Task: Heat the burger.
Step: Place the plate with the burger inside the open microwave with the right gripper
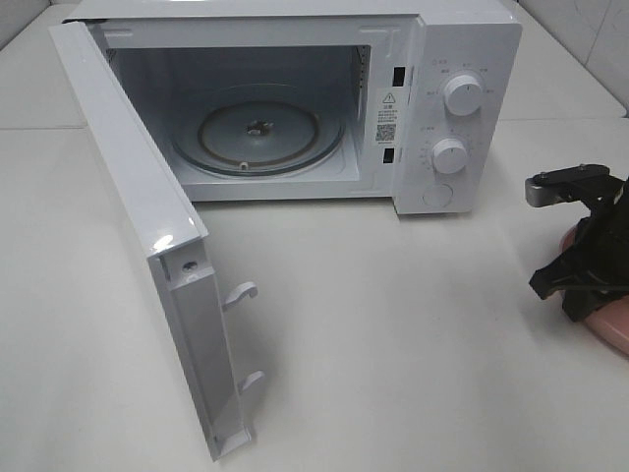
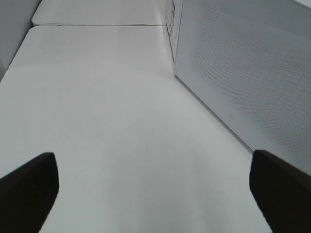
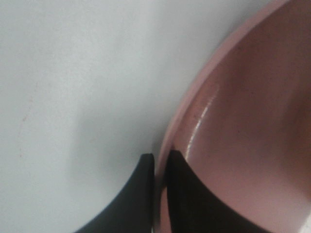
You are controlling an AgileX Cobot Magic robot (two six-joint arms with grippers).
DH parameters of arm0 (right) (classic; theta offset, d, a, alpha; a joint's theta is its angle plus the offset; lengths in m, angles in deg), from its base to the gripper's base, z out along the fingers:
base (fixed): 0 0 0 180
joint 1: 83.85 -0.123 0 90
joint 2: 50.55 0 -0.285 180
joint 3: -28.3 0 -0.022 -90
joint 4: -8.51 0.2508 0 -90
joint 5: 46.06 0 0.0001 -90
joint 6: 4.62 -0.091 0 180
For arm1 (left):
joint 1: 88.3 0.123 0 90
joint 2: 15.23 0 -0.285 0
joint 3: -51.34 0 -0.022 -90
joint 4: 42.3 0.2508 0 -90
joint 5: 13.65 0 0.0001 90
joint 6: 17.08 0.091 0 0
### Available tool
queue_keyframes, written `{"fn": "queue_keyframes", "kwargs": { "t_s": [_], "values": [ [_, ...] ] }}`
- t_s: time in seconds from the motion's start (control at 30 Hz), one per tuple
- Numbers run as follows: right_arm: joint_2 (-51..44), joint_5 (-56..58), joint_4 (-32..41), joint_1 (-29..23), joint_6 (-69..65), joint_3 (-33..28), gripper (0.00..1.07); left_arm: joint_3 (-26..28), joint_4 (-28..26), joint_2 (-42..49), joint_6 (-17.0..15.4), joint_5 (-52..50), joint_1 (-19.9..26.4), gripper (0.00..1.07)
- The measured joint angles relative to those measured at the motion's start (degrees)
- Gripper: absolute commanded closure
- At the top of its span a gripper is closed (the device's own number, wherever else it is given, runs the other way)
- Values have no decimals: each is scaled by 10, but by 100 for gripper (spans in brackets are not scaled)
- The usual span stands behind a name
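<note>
1. White table (image 1: 393, 324) carries a white microwave (image 1: 472, 59), its door (image 1: 128, 167) swung wide
2. My left gripper (image 2: 154, 170) hangs over the table beside that door, fingers spread apart, holding nothing
3. My right gripper (image 3: 159, 162) pinches the rim of the pink plate (image 3: 252, 121), right of the microwave
4. I cannot tell where the burger is; my arm hides most of the plate

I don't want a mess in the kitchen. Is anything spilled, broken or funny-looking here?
Nothing is spilled or broken. The microwave door stands wide open and the glass turntable is bare. One odd thing: the right gripper pinches the rim of the pink plate, yet no burger shows in any view.
</note>
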Motion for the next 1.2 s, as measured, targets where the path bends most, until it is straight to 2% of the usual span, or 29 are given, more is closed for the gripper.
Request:
{"fn": "queue_keyframes", "kwargs": {
  "t_s": [0.23,0.3,0.5,0.67,1.0,1.03,1.17,1.2],
  "values": [
    [-34,30,-38,-29,-18,-15,107,0,0,0,0,0,0,6],
    [-60,56,-50,-55,-38,-21,107,0,0,0,0,0,0,6],
    [-88,83,-50,-67,-47,-29,107,0,0,0,0,0,0,6],
    [-150,108,-46,-92,-57,-51,107,0,0,0,0,0,0,6],
    [-242,157,-55,-188,-57,-85,107,0,0,0,0,0,0,6],
    [-256,167,-60,-211,-57,-85,107,0,0,0,0,0,0,6],
    [-269,179,-69,-249,-57,-86,107,-1,0,0,0,0,0,6],
    [-274,184,-74,-277,-57,-86,107,-1,0,0,0,0,0,6]
  ]
}}
